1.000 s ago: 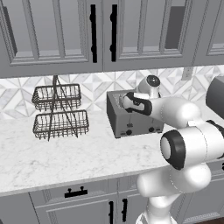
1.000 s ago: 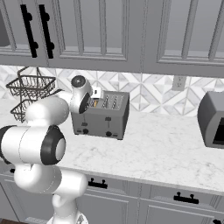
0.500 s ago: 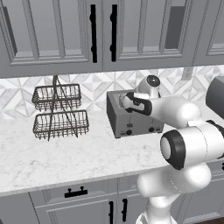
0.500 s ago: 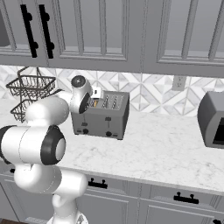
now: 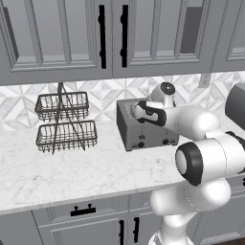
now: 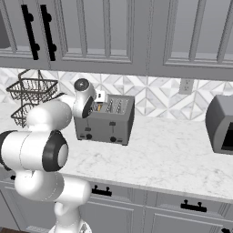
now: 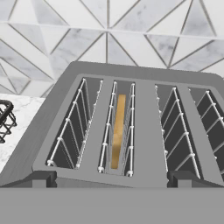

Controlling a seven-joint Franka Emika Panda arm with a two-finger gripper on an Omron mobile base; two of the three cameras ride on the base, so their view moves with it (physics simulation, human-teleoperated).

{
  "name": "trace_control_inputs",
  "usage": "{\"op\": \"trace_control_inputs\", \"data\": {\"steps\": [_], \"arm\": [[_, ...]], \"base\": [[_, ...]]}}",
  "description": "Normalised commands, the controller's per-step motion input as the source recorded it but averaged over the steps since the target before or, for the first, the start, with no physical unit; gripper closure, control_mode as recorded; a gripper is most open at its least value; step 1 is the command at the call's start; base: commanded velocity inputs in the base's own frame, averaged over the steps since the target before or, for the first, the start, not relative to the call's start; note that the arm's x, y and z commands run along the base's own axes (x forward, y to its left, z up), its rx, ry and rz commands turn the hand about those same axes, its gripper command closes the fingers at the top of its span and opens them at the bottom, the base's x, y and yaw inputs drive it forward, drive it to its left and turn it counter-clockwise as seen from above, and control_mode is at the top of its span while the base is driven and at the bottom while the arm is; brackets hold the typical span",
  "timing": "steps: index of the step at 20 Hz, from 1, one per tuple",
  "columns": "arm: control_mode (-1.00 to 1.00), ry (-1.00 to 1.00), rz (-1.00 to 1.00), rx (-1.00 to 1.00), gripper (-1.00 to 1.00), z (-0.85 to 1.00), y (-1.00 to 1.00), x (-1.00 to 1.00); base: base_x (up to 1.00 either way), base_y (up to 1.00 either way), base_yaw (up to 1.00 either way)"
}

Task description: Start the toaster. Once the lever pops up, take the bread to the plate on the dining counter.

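Flanking the toaster (image 5: pixel 143 134): wire basket rack (image 5: pixel 64 122), dark appliance (image 6: pixel 220 124); hand (image 5: pixel 136 111) spread wide.

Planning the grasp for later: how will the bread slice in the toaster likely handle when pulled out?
The bread looks thin and stands on edge, so it is probably light and fairly stiff. It sits deep in the toaster slot between wire guides, so it may snag or crumble if squeezed.

Grey toaster (image 5: pixel 143 131), hand (image 5: pixel 139 111) apparently above, wire basket rack (image 5: pixel 64 123)
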Motion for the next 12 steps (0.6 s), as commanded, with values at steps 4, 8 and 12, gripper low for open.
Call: {"op": "trace_control_inputs", "data": {"steps": [4,8,12], "arm": [[-1.0,0.0,0.0,0.0,-1.0,0.0,0.0,0.0],[-1.0,0.0,0.0,0.0,-1.0,0.0,0.0,0.0],[-1.0,0.0,0.0,0.0,-1.0,0.0,0.0,0.0]], "base": [[0.0,0.0,0.0],[0.0,0.0,0.0],[0.0,0.0,0.0]]}}
